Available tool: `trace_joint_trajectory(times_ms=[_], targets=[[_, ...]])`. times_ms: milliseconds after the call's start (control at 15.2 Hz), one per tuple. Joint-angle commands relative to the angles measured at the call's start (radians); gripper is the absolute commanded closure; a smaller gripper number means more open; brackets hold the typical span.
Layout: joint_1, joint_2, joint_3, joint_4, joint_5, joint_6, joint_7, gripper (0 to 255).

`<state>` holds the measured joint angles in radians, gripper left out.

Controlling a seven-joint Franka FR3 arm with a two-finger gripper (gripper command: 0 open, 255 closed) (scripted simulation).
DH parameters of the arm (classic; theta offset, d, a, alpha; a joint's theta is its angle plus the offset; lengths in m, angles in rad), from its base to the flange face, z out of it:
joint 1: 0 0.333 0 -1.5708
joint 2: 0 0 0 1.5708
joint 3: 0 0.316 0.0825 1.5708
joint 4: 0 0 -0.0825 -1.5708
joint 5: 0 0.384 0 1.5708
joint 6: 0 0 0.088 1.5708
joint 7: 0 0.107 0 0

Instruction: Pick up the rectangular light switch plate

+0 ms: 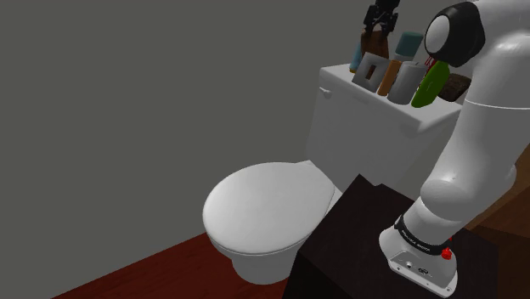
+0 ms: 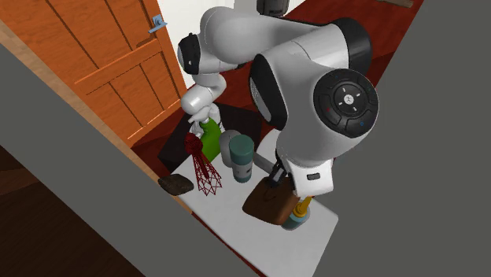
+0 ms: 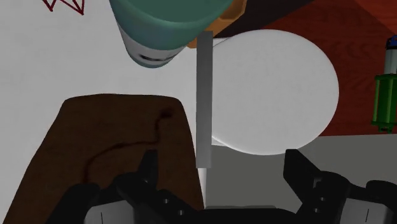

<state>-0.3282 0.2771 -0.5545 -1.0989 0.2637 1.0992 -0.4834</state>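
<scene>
Black gripper [image 3: 222, 158], spread wide, hung over the toilet tank [image 1: 340, 110], straddling but not touching the grey switch plate [image 3: 203, 102], which stood on edge atop it. Crowding the plate were a brown bag [image 3: 108, 133] just beside it and a teal-capped canister [image 3: 167, 25] nearby; a white toilet lid [image 3: 280, 89] lay below.

A bathroom: white toilet [image 1: 267, 212], tank [image 1: 374, 127], wooden door [image 2: 118, 67].

I see big grey wall [image 1: 127, 102] behind white toilet [image 1: 267, 208], lid down. Toilet tank [image 1: 357, 144] sits against wall. Floor [image 1: 161, 272] dark red wood. In second exterior view I spot orange wooden door [image 2: 102, 63], blue handle [image 2: 160, 24] on it.
</scene>
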Motion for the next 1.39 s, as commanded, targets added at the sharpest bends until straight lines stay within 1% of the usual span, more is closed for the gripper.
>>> trace_joint_trajectory(times_ms=[0,330,462,528,1122,1320], targets=[[0.0,0.001,-0.001,-0.022,0.0,0.019,-0.003,0],[0.034,-0.051,0.002,-0.17,-0.032,0.122,-0.002,0],[0.034,-0.051,0.003,-0.17,-0.032,0.122,-0.002,0],[0.034,-0.053,0.003,-0.171,-0.033,0.121,-0.002,255],[0.034,-0.051,0.003,-0.17,-0.032,0.122,-0.002,255],[0.018,-0.025,0.0,-0.095,-0.016,0.068,-0.003,255]])
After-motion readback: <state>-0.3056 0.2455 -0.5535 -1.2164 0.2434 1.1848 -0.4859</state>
